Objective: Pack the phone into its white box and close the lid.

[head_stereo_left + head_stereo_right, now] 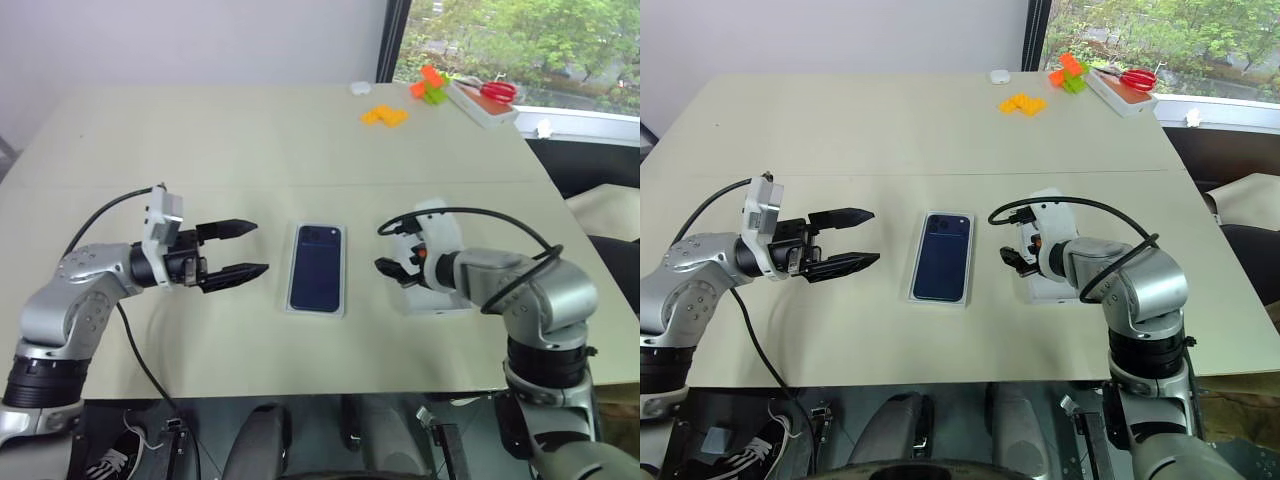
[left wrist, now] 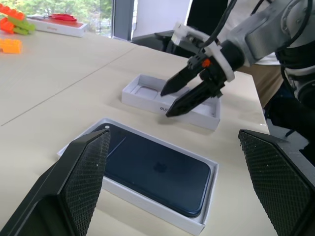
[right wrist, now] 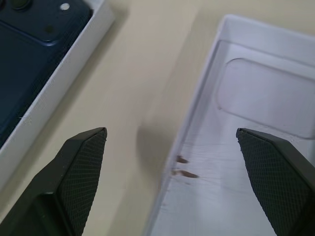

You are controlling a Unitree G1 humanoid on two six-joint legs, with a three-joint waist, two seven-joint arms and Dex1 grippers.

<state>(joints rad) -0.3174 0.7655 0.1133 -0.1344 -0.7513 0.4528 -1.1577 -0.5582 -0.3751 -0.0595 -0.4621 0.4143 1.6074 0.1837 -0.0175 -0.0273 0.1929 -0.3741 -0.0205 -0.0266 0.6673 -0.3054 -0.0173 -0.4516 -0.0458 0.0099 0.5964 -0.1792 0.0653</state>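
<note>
- Two grippers flank the white box (image 1: 317,309), which serves as the landmark here; it lies near the table's front half, and the phone (image 1: 317,267) rests inside it, glossy back up, camera cluster at the far corner.
- The left gripper (image 1: 243,249) hovers to the robot's left of the white box, apart from it, fingers spread wide and holding nothing, pointing level toward the box.
- The right gripper (image 1: 385,253) sits on the opposite side of the white box, tilted downward, its fingers (image 2: 189,102) released and empty, poised over the near wall of the lid (image 2: 147,94).
- The lid lies just to the robot's right of the white box, apart from it, open side up, showing a pale inside with a rounded recess.
- The table (image 1: 250,140) stretches bare beyond the white box, a seam crossing it.
- Far beyond the white box, toward the window corner, lie yellow-orange blocks (image 1: 384,115), an orange and green block cluster (image 1: 431,84), a small white object (image 1: 359,88), and red-handled scissors (image 1: 497,91) on a flat white case (image 1: 480,107).
</note>
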